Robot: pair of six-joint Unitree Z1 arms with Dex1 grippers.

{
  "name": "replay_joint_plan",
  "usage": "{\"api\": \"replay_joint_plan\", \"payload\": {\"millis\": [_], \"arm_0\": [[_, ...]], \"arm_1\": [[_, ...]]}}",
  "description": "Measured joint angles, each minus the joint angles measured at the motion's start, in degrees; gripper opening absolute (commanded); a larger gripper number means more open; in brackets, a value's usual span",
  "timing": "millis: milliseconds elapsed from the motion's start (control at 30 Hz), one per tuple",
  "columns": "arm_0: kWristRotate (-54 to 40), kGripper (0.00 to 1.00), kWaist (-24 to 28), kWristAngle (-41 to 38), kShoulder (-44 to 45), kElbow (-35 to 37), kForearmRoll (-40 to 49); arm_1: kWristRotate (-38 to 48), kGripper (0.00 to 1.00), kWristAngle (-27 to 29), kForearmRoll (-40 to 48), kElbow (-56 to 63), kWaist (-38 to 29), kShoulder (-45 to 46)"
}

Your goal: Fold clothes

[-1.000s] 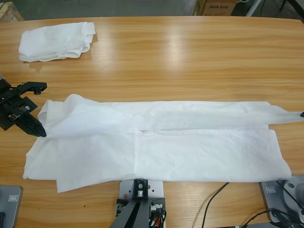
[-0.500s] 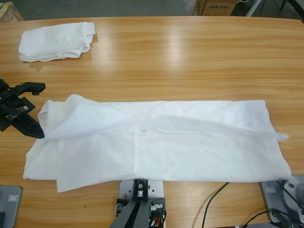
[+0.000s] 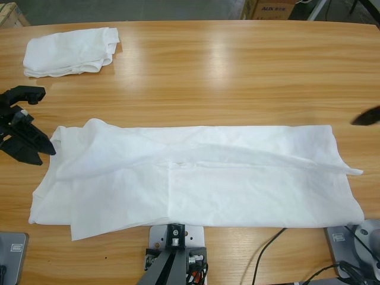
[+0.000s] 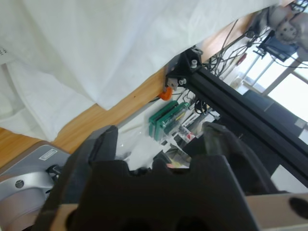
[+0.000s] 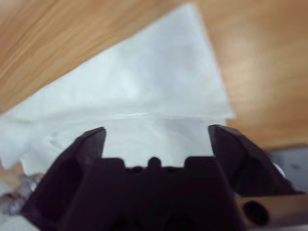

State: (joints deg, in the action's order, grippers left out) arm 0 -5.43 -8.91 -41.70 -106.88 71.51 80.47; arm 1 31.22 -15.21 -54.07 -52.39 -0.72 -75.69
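On the table [image 3: 237, 77] — T-shirt [image 3: 196, 178] flat; both pincers — left [image 3: 27, 139], right [image 3: 365, 116] — agape.

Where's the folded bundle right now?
In the high view the bundle lies at the table's far left corner, apart from the spread shirt, beyond the left claw.

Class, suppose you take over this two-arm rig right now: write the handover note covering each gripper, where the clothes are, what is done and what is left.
Left gripper: open, empty, off the long shirt's left end.
Right gripper: open, empty, just off the shirt's right end.
T-shirt: lying flat as a long band across the near side of the table, both long sides folded inward.
Folded bundle: far left corner, apart from the shirt.
Done: lengthwise folds.
Left: probably folding the band end to end, then setting it with the bundle.
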Motion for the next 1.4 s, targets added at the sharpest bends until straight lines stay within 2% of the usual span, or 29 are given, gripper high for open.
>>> {"api": "replay_joint_plan", "payload": {"millis": [100, 300, 400, 433, 467, 533, 567, 600, 633, 867, 1233, 1400], "arm_0": [[0.0, 0.824, -0.01, -1.93, 0.0, 0.28, -1.24], [0.64, 0.816, -0.03, -2.72, -0.01, 0.28, -4.85], [2.15, 0.816, -0.16, -2.77, 0.0, 0.26, -5.61], [2.43, 0.819, -0.34, -2.79, 0.0, 0.18, -5.76], [2.56, 0.823, -0.6, -2.82, 0.0, -0.01, -5.87], [2.59, 0.835, -1.02, -2.84, 0.04, -0.71, -6.03], [2.59, 0.861, -1.14, -2.84, 0.23, -1.04, -6.09], [2.59, 0.894, -1.24, -2.84, 0.71, -1.27, -6.17], [2.59, 0.908, -1.31, -2.84, 1.51, -1.42, -6.28], [5.74, 0.913, -2.62, 1.65, 11.72, -4.36, -10.58], [8.88, 0.913, -3.81, 2.59, 13.72, -7.12, -15.64], [8.9, 0.913, -4.2, 2.59, 13.72, -8.37, -16.27]], "arm_1": [[-1.37, 0.977, -1.8, 3.11, -0.04, -4.97, -0.23], [-2.91, 0.971, -4.29, 5.74, 0.06, -7.37, 3.57], [-2.97, 0.923, -5.8, 6.86, 1.01, -9.81, 4.85], [-2.97, 0.868, -6.97, 8.63, 1.79, -10.88, 4.8], [-2.96, 0.734, -7.89, 10.92, 2.83, -11.97, 4.64], [-2.4, 0.303, -8.89, 15.88, 4.84, -14.18, 3.32], [-2.03, 0.203, -8.93, 18.18, 5.54, -15.36, 2.3], [-1.67, 0.039, -8.64, 20.54, 6.18, -16.53, 0.95], [-1.41, 0.0, -8.1, 22.79, 6.81, -17.74, -0.25], [-1.02, 0.0, -1.0, 30.69, 8.35, -25.62, -9.52], [2.0, 0.0, -1.16, 38.66, 8.55, -31.3, -21.97], [3.36, 0.0, -3.09, 39.7, 8.72, -34.45, -24.35]]}}
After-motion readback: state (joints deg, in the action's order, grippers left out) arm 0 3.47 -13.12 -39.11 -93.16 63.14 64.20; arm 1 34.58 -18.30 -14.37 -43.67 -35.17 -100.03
